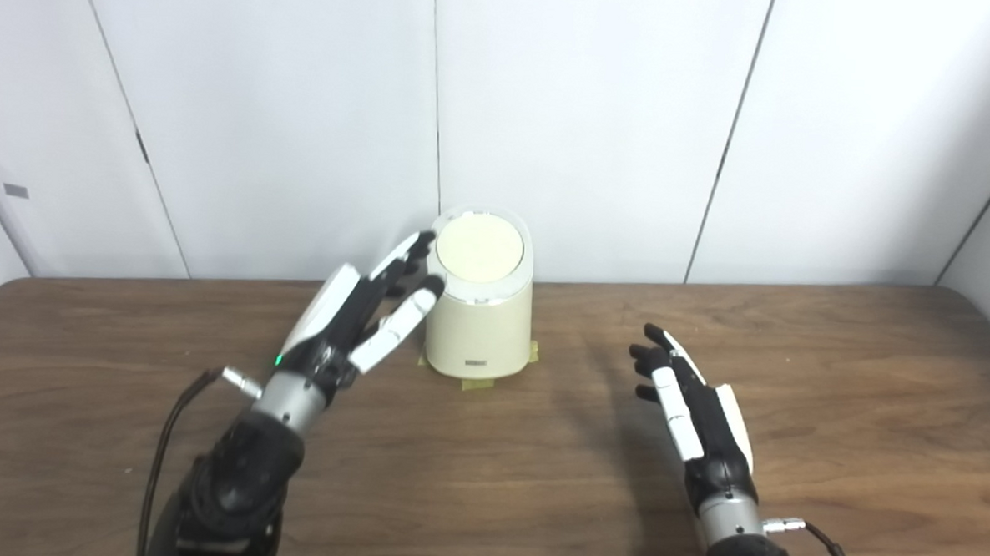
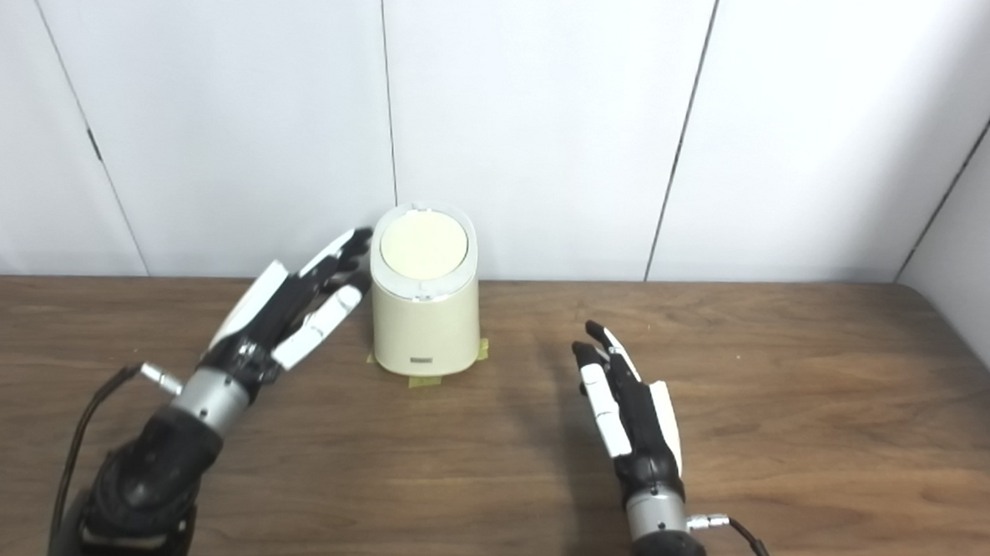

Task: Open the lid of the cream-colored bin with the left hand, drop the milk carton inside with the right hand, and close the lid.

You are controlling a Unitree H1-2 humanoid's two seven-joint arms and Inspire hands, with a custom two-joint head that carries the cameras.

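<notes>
A cream-colored bin (image 1: 478, 319) stands on the wooden table near the back wall, its round lid (image 1: 479, 248) down and flat. My left hand (image 1: 351, 318) is raised just left of the bin, open, with fingertips (image 1: 417, 245) reaching up beside the lid's rim; I cannot tell if they touch it. My right hand (image 1: 690, 403) hovers open over the table to the right of the bin, holding nothing. No milk carton shows in either view.
Yellow tape marks (image 1: 478, 384) stick out from under the bin's base. The brown table (image 1: 833, 385) stretches wide to the right and front. White wall panels (image 1: 594, 107) rise directly behind the bin.
</notes>
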